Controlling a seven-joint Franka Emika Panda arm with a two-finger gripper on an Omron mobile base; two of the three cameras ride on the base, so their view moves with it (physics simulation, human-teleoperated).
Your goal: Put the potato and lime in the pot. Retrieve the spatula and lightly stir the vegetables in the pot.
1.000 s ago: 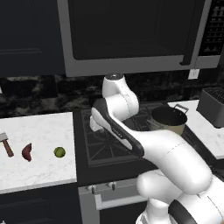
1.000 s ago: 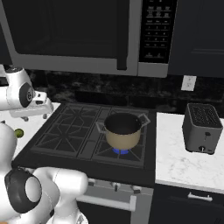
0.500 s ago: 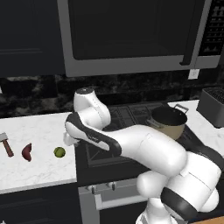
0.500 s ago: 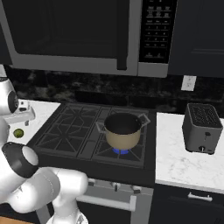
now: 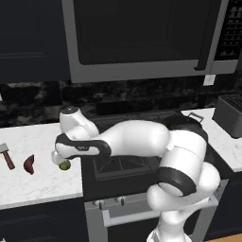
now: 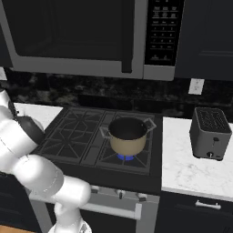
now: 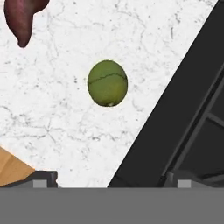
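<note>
We see our hand (image 7: 109, 183) hanging over the lime (image 7: 107, 83), fingers spread wide apart and holding nothing. The lime lies on the white marble surface (image 5: 33, 184) just beside the stove (image 5: 123, 165), with the potato (image 5: 29, 164) and spatula (image 5: 6, 155) farther left. The pot (image 6: 128, 136) sits on a lit burner.
</note>
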